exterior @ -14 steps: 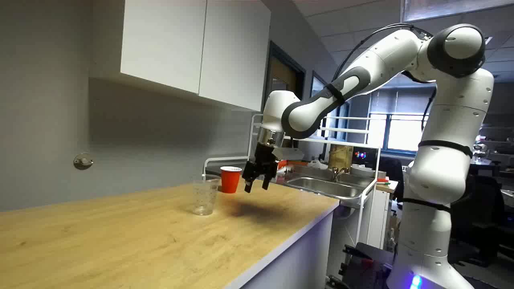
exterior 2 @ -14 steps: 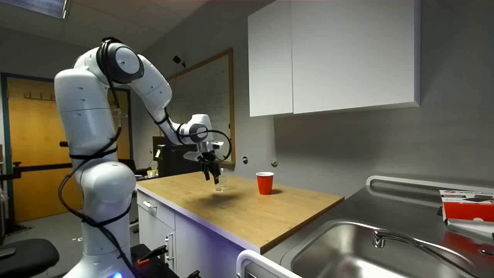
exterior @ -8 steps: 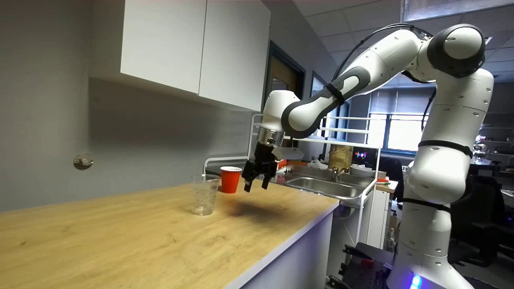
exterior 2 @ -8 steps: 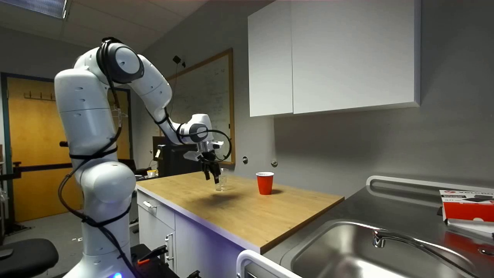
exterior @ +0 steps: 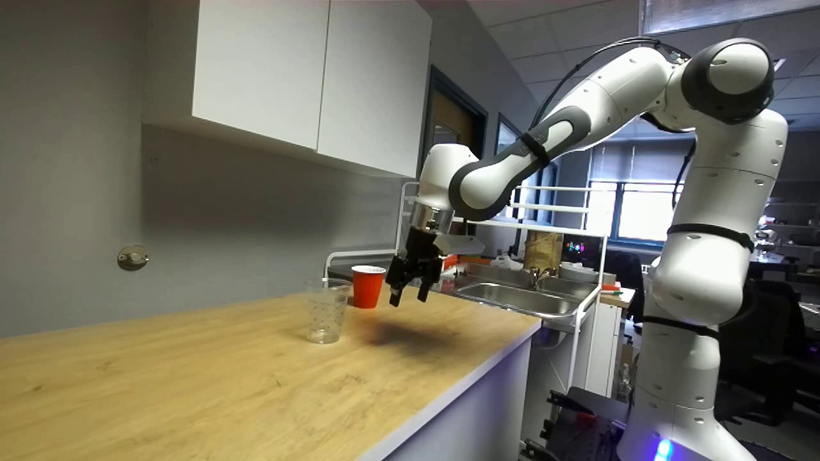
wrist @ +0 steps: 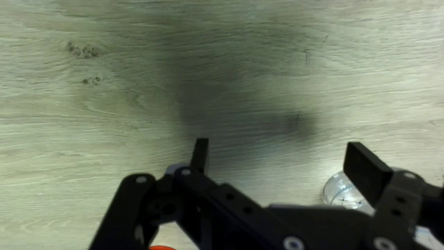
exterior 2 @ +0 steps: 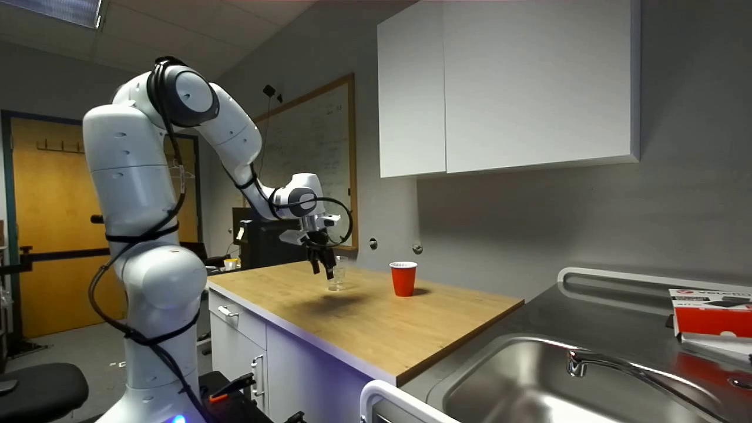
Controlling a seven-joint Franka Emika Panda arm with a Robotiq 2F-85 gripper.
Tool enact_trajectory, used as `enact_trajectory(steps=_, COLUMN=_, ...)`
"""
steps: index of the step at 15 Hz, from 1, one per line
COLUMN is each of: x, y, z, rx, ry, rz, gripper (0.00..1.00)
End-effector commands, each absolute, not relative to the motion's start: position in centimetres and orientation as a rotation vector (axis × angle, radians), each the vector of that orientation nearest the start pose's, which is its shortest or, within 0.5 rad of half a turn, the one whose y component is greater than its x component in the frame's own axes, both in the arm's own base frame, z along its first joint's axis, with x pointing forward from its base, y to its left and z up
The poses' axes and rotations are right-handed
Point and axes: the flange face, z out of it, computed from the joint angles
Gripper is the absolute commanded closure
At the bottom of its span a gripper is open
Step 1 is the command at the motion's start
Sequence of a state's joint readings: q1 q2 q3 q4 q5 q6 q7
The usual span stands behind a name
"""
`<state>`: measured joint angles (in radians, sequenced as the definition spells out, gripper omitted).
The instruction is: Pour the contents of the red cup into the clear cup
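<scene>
Under white cabinets (exterior: 269, 77) on a grey wall (exterior: 64, 192), we look along a wood-topped table (exterior: 192, 384). The red cup (exterior 2: 403, 279) stands upright on it in both exterior views; we cannot see what it contains. Near it, yet apart, the clear cup (exterior: 327, 314) stands upright too. Our tool (exterior: 409, 298) hangs above the table, its fingers (wrist: 366, 173) spread wide, and in the wrist view one of them partly covers the clear cup.
</scene>
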<state>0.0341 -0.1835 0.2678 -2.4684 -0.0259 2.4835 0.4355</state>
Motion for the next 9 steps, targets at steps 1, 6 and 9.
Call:
enact_trajectory(steps=1, x=45.4, y=14.1, z=37.9, rx=-3.113, ry=0.177, rz=-0.316, gripper=0.00)
enact_trajectory(steps=6, x=45.7, y=13.8, z=37.9, rx=-3.123, ry=0.183, rz=-0.313, gripper=0.00)
enact_trajectory(steps=9, x=46.7, y=13.2, z=38.8, rx=-3.147, ry=0.175, rz=-0.362, gripper=0.00)
